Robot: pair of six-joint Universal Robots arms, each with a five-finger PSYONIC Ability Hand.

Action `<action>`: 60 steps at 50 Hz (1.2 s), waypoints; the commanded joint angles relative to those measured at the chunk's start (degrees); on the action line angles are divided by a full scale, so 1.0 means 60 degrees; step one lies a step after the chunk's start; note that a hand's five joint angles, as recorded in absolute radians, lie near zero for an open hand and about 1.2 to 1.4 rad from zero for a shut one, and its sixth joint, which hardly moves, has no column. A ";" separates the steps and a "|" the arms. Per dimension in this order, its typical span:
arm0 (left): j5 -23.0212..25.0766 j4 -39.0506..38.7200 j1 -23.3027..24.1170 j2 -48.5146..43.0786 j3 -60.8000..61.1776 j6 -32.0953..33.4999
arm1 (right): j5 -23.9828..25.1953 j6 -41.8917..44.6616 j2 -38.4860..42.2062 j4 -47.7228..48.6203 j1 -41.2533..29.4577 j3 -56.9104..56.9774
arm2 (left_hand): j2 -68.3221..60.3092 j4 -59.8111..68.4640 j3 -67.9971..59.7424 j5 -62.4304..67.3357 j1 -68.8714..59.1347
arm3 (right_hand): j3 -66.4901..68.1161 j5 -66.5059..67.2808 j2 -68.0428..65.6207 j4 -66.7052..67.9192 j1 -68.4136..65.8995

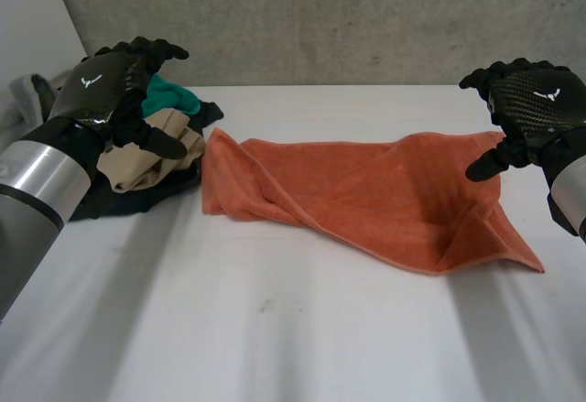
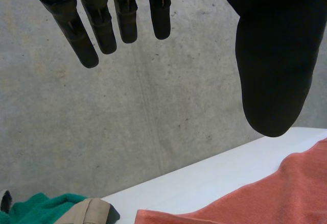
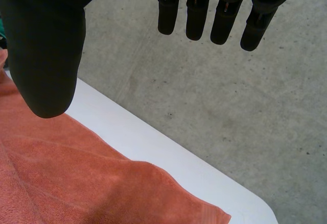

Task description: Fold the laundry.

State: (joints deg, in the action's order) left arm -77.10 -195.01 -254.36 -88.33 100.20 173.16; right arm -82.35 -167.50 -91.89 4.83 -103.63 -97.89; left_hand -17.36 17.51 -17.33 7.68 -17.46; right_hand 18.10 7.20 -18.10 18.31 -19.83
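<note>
An orange towel (image 1: pixel 366 191) lies rumpled across the middle of the white table (image 1: pixel 275 329), with its near right corner folded up. My left hand (image 1: pixel 114 86) hovers open above the pile of clothes at the table's left, clear of the towel's left end. My right hand (image 1: pixel 531 104) hangs open in the air over the towel's far right corner, touching nothing. In the left wrist view the straight fingers (image 2: pixel 102 20) and thumb are empty, with the towel (image 2: pixel 265 198) below. In the right wrist view the fingers (image 3: pixel 214 15) are also straight, above the towel's corner (image 3: pixel 102 183).
A pile of laundry sits at the table's far left: a tan garment (image 1: pixel 151 159), a teal one (image 1: pixel 174 95) and a black one (image 1: pixel 137 196). A grey concrete wall (image 1: pixel 320 17) stands behind the table.
</note>
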 commanded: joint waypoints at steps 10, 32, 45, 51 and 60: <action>0.0032 -0.0077 0.0015 0.0000 0.0072 0.0041 | -0.0001 0.0026 -0.0007 0.0000 0.0088 0.0026 | 0.1107 -0.1131 0.1102 -0.1160 0.1124 | -0.1349 -0.1199 0.1349 -0.1384 0.1638; 0.1423 0.0992 0.0059 -0.6353 -0.6121 0.4506 | 0.0057 0.3497 0.0139 -0.3590 0.1333 -0.0118 | -0.1613 0.1588 -0.1617 0.1560 -0.1596 | -0.1349 -0.1199 0.1349 -0.1384 0.1638; 0.2156 0.0993 0.0133 -1.0325 -0.9404 0.5724 | 0.0687 0.3498 0.0856 -0.0968 0.2154 -0.2199 | -0.1501 0.1476 -0.1505 0.1448 -0.1484 | -0.1349 -0.1199 0.1349 -0.1384 0.1638; 0.2141 0.0875 0.0294 -1.1263 -1.0590 0.5754 | 0.1009 0.3498 0.1603 -0.0132 0.2256 -0.2390 | -0.1865 0.1840 -0.1869 0.1812 -0.1848 | -0.0523 -0.0373 0.0523 -0.0558 0.0812; 0.2141 0.0875 0.0323 -1.1967 -1.1617 0.5754 | 0.1054 0.3512 0.2585 0.0952 0.2213 -0.2317 | -0.3154 0.3130 -0.3159 0.3101 -0.3138 | 0.1355 0.1505 -0.1355 0.1320 -0.1065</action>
State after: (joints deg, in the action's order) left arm -64.22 -189.79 -252.49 -158.21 33.54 207.71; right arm -76.02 -146.55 -79.62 6.66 -90.12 -112.40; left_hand -29.00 29.25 -29.12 18.95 -29.51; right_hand 19.60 9.87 -19.10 19.60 -19.38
